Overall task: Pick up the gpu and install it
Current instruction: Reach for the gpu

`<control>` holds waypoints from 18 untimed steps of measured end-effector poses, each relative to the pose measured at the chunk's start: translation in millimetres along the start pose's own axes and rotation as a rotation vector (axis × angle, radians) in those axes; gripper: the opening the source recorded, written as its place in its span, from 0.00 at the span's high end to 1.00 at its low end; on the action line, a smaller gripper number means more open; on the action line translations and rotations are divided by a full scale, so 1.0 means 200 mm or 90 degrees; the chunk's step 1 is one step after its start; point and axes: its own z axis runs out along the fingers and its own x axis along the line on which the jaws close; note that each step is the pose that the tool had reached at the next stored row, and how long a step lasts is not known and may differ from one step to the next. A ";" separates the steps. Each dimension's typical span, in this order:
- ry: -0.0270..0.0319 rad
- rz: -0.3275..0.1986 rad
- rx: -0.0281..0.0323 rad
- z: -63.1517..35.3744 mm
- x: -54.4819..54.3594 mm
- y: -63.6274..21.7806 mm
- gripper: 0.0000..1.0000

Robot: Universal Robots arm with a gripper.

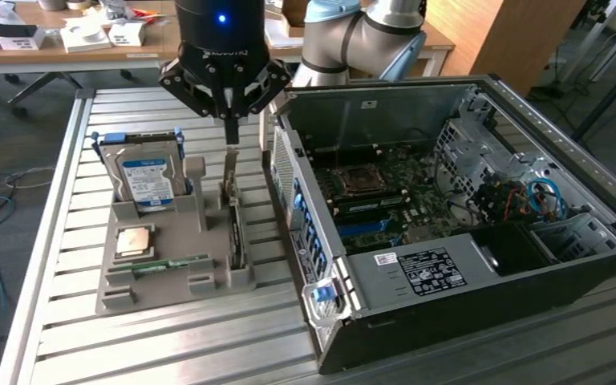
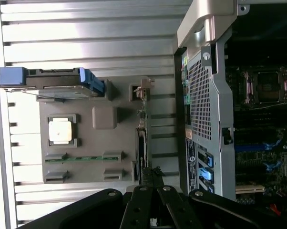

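The end effector point(image 1: 230, 138) is pinched shut on nothing, just above the top edge of the gpu point(image 1: 235, 231) beneath it, and the card stands free in its gray holder point(image 1: 196, 234).

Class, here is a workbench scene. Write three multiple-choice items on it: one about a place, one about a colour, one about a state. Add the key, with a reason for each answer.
1. Where is the graphics card?
A. Standing on edge in a slot of the grey tray
B. On the floor
C. In a person's hand

2. What colour are the side rails of the hard drive?
A. Red
B. Blue
C. Yellow

3. In what state is the computer case?
A. Closed all round
B. Open, with its circuit board showing
C. Wrapped in plastic

Key:
1 A, because the card stands upright in the tray, beside the case.
2 B, because blue rails flank the drive on both sides.
3 B, because the case has no cover panel and the board inside is in plain sight.
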 end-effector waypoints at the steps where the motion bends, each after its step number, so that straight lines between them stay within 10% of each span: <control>1: 0.0000 0.000 0.0000 0.000 0.00 -0.002 0.89; 18: 0.0000 0.000 0.0000 0.003 0.05 -0.006 0.89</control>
